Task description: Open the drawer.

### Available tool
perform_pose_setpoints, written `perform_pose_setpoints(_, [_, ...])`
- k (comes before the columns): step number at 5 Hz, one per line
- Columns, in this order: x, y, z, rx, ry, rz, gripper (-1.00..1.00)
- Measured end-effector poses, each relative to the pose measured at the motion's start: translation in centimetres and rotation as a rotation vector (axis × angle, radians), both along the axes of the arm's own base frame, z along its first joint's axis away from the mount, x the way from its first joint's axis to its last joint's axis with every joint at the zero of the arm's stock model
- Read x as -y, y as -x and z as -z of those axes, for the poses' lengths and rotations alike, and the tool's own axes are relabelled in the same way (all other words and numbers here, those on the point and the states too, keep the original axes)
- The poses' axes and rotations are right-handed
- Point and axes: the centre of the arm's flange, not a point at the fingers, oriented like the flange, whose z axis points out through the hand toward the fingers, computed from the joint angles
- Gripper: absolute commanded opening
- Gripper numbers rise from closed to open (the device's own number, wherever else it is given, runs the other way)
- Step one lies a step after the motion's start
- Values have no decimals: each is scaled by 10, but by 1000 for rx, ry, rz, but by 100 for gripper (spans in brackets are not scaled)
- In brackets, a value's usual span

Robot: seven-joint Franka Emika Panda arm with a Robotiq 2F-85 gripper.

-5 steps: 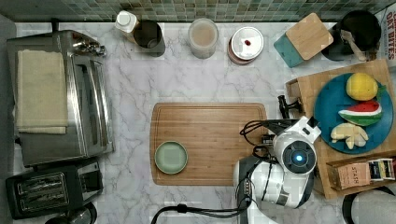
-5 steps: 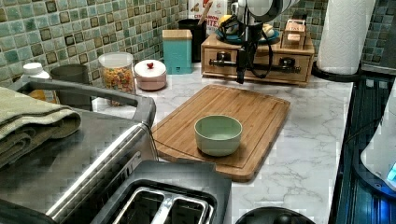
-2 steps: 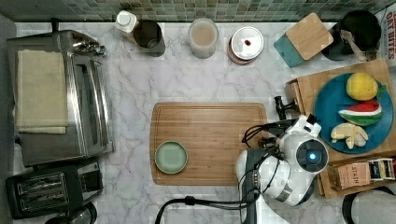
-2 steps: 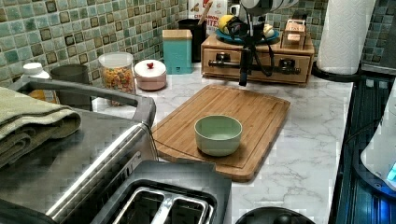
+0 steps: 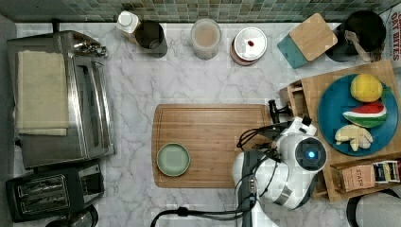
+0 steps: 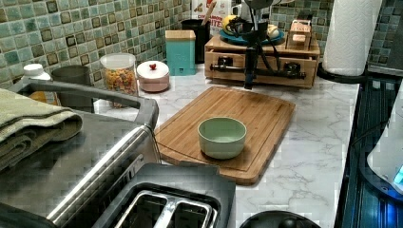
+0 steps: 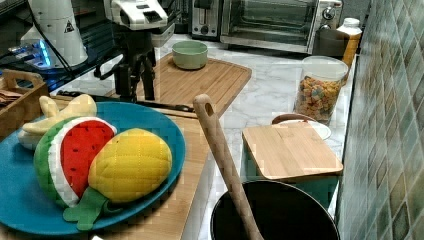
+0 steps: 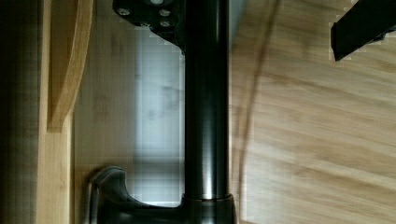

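Top view first: the drawer (image 5: 295, 101) sits under a wooden top at the top view's right, its front sticking out a little past that top, just beside the right edge of the bamboo cutting board (image 5: 208, 137). The gripper (image 5: 276, 115) hangs right at the drawer's black bar handle (image 6: 256, 71), and in the left view it comes straight down in front of the drawer face; the wrist view has the handle (image 8: 205, 107) running close past the camera with one dark fingertip (image 8: 359, 28) off to the side, and the fingers are spread, not clamped on the bar. On the wooden top a blue plate (image 5: 331, 118) carries toy fruit: a yellow piece (image 5: 366, 87), a watermelon slice (image 5: 371, 115) and a pale banana-like piece (image 5: 352, 135). Beside the plate, a small wooden tray (image 5: 364, 177) holds boxed tea packets. A green bowl (image 6: 222, 137) stands on the cutting board with nothing showing inside it. Along the tiled wall are a clear jar (image 6: 119, 73) of colourful cereal, a pink lidded dish (image 6: 153, 76), a teal canister with a wooden lid (image 6: 180, 52), and a black pot (image 7: 272, 212) with a wooden utensil (image 7: 225, 165) leaning in it. A folded cloth (image 5: 41, 92) lies on top of the toaster oven (image 5: 71, 99).
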Motion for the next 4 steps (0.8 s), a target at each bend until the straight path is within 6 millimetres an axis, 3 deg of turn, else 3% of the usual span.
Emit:
perform_pose_setpoints(3, [-102,18,0,11,-93,94,100])
perform_pose_setpoints(4, [-126,21,2,-1,-103,138,100])
